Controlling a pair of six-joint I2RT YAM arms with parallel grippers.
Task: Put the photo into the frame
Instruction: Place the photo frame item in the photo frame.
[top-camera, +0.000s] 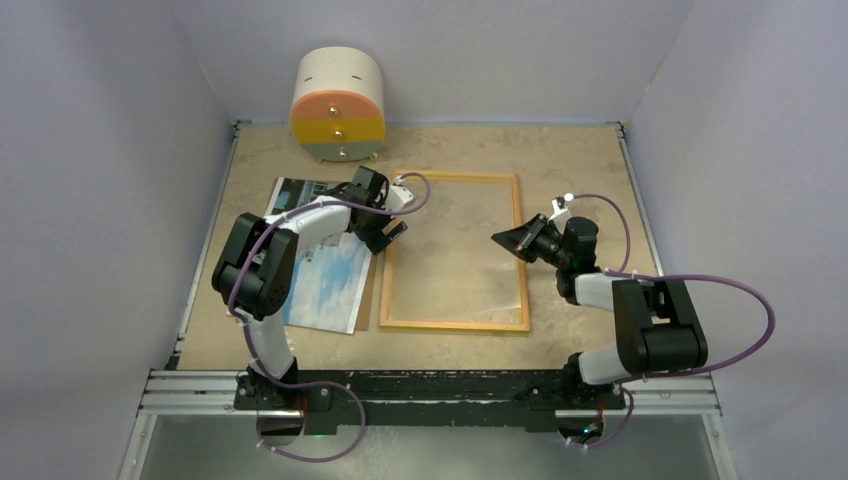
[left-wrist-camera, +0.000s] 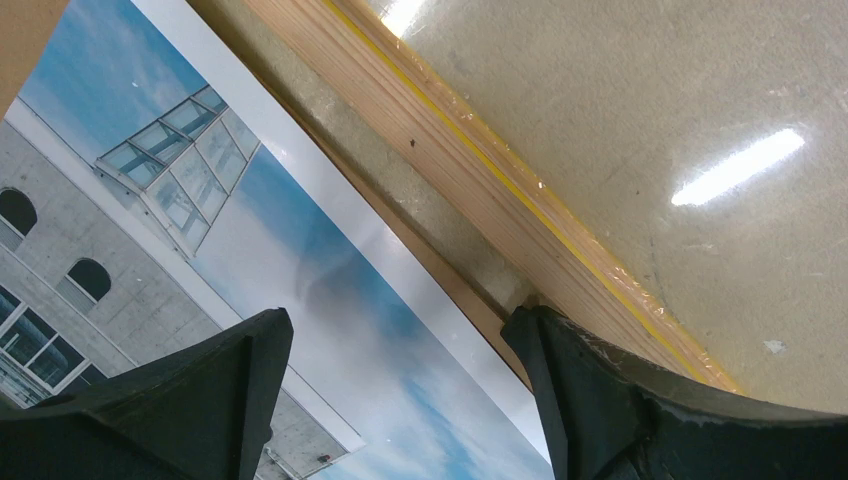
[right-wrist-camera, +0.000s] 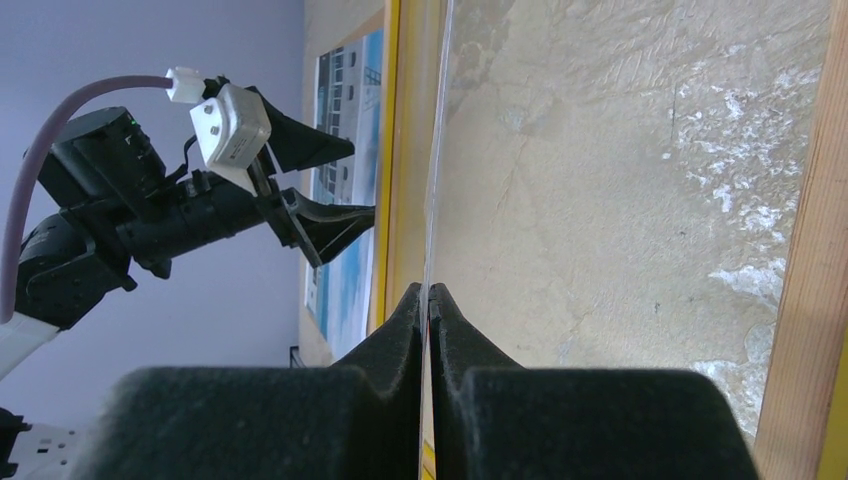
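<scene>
- Top external view: the frame (top-camera: 455, 325) lies flat on the table (top-camera: 570, 160), wood-coloured side up. Its long axis runs away from the arm bases. The photo (top-camera: 335, 290) lies picture-side up just beside the frame's left rail, partly under the left arm, with its long axis roughly parallel to the frame's. The left gripper (top-camera: 392, 236) hovers over that left rail. The right gripper (top-camera: 500, 238) reaches inside the frame from its right rail, its tips meeting in one point.
- Left wrist view: the fingers (left-wrist-camera: 180, 400) stand widely spread and hold nothing. Between them show the photo's white border and the frame's left rail, which has a yellow edge on its inner side. Whether either finger touches the rail cannot be told.
- Right wrist view: the fingers (right-wrist-camera: 380, 350) are pressed together, pinching the edge of a thin clear sheet (right-wrist-camera: 437, 150) over the frame's opening. Beyond the frame's far rail, the left gripper appears spread above the photo.
</scene>
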